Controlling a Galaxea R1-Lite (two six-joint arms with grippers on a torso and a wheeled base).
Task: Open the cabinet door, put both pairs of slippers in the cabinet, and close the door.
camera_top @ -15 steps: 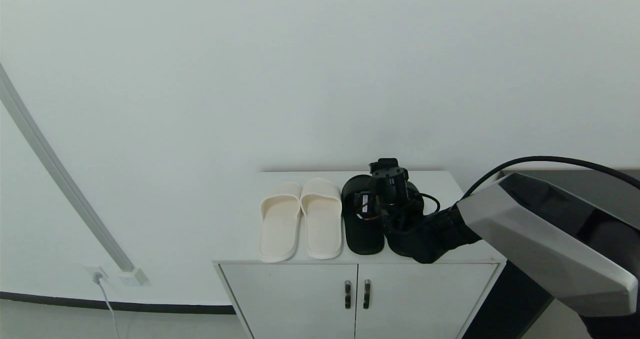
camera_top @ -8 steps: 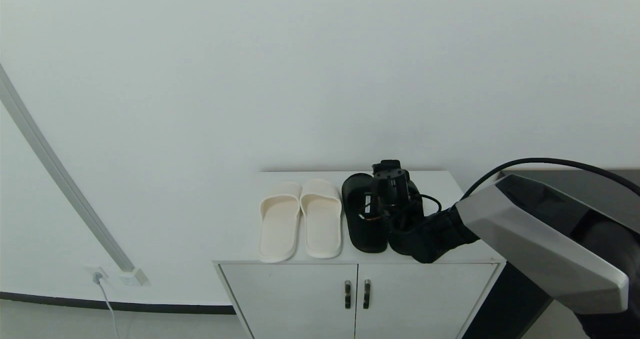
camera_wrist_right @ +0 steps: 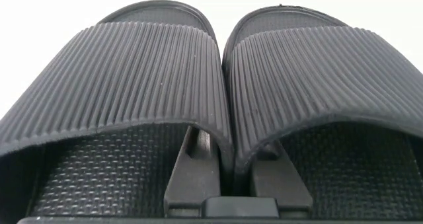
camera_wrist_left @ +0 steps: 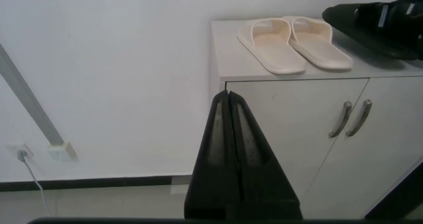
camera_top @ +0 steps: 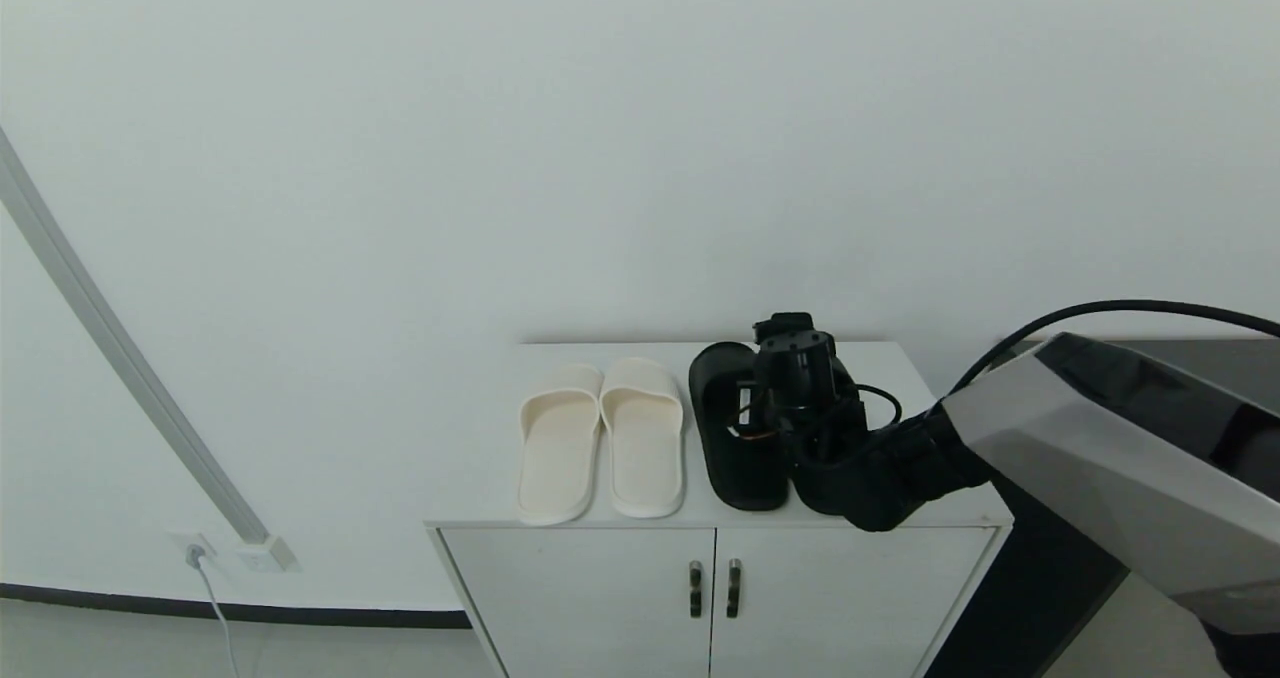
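Black slippers (camera_top: 735, 458) gripped by right hand (camera_wrist_right: 231, 154).

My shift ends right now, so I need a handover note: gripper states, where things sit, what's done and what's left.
Left gripper: shut, empty, near the cabinet, off its front left corner.
Right gripper: shut on black slippers, a finger under each strap, atop the cabinet.
White slippers: side by side up there, on the black pair's left.
Doors: both shut.
Done: nothing stowed. Left: open a door, put both pairs in, close it.
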